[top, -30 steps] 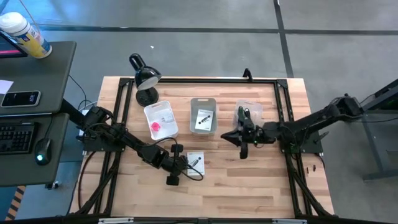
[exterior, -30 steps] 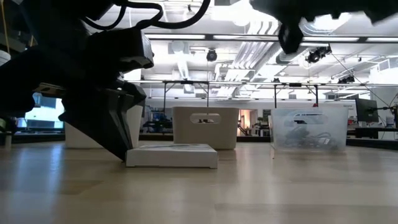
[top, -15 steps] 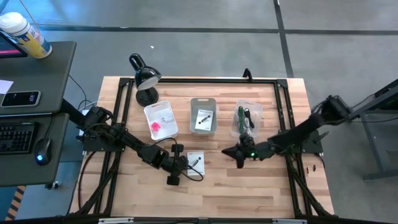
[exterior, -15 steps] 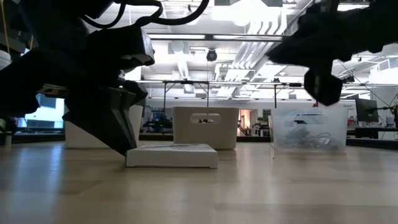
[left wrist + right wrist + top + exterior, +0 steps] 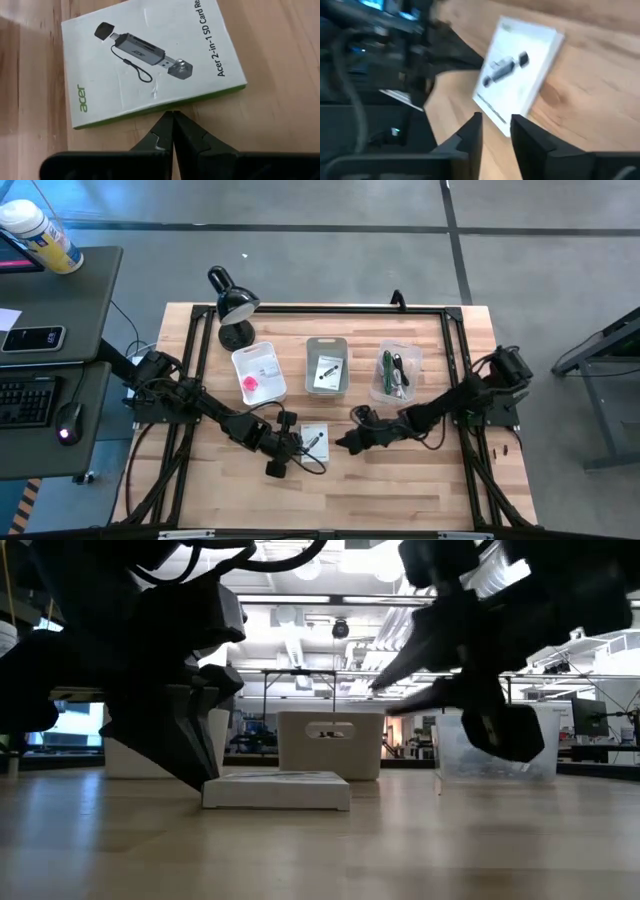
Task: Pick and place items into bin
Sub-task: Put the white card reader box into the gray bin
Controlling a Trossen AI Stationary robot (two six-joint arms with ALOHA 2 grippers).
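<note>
A flat white packet point(image 5: 314, 439) lies on the bare wood of the table point(image 5: 400, 480) in front of the row of bins, with the left gripper point(image 5: 173, 131) resting at its long green-edged side, fingertips pressed together and holding nothing. The right gripper point(image 5: 495, 125) reaches in from the opposite side, its fingers parted a little way around empty air, just beside the packet's near edge. The packet is a thin cardboard card-reader box, printed with a picture of a dark adapter on a short cord and green lettering along one side; it looks light, stiff and fairly slick, and it sits flush on the wood with no lip to get under. The likeliest hold is across a thin edge or at a corner, perhaps with the shut left fingers bracing the far side so that it does not slide. A similar packet already lies in the grey bin point(image 5: 326, 367), cords fill the clear bin point(image 5: 395, 371), and a pink cube point(image 5: 249, 384) sits in the white bin point(image 5: 258, 374).
</note>
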